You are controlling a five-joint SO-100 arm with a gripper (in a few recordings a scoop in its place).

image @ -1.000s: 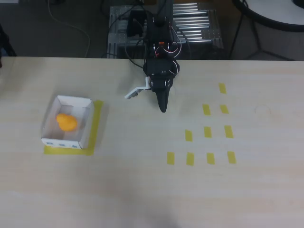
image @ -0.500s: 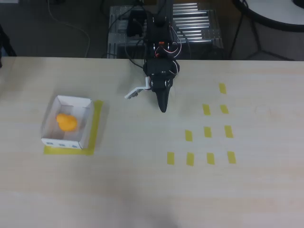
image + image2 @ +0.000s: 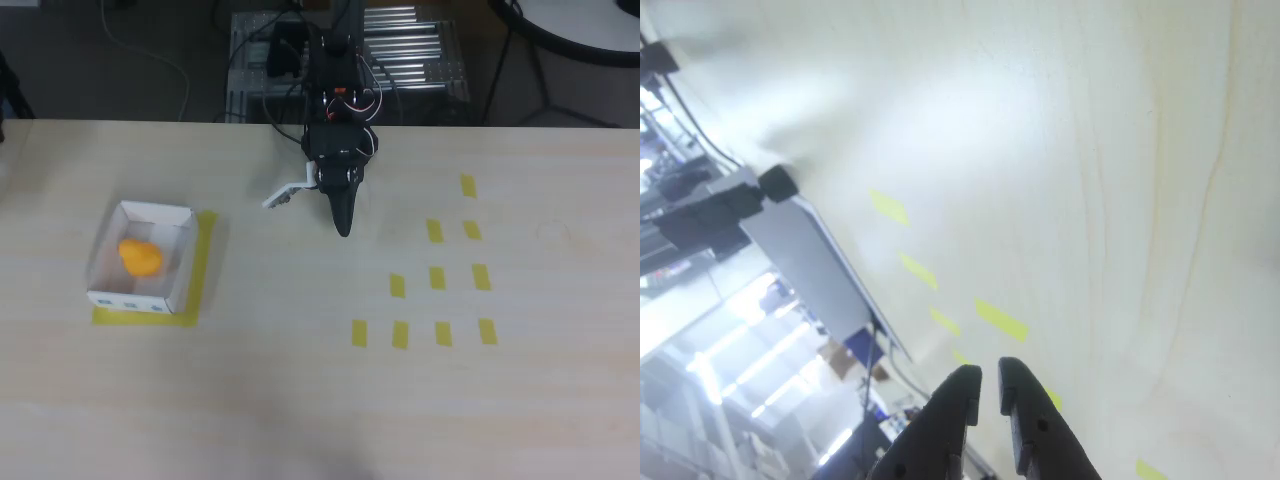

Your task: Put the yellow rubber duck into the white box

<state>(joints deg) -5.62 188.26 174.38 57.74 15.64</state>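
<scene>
- Resting inside the white box (image 3: 186,262), the yellow rubber duck (image 3: 140,257) lay well apart from the arm.
- Nothing had shifted over the last second: duck, box and arm kept their places.
- The gripper (image 3: 985,385) stood nearly closed, its fingers empty, parked near the table's (image 3: 300,400) far edge.
- Judged from this, the task looked finished.

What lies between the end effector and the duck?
In the overhead view, only the near wall of the box, a yellow tape strip and bare table separate the end effector from the duck.
</scene>
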